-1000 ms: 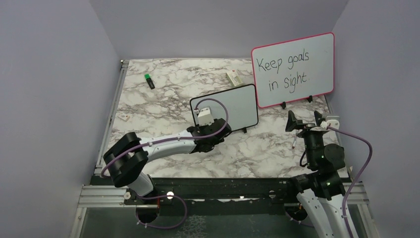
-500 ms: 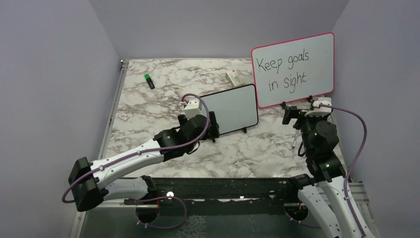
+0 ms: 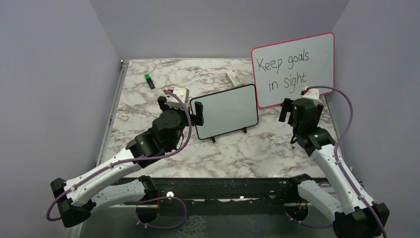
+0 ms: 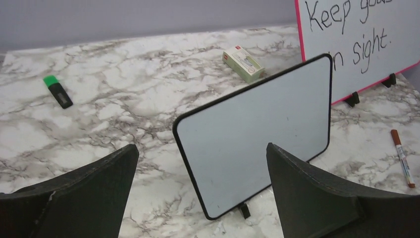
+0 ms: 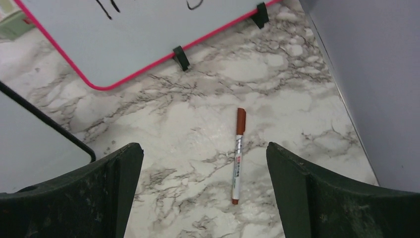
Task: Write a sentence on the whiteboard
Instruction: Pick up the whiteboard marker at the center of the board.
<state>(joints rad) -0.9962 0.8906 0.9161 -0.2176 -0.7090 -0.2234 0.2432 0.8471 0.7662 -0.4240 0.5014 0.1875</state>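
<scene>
Whiteboard (image 3: 227, 111) at centre, larger board (image 3: 293, 67) behind-right, marker (image 5: 238, 154) before that board, box (image 3: 234, 77) behind, highlighter (image 3: 149, 81) far left

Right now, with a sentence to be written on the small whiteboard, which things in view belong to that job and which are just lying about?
For the job:
- black-framed whiteboard, blank
- red-capped marker, lying flat on the table

Just lying about:
- pink-framed board with black writing
- green-capped marker
- small box
- small white item at the table's left edge
</scene>
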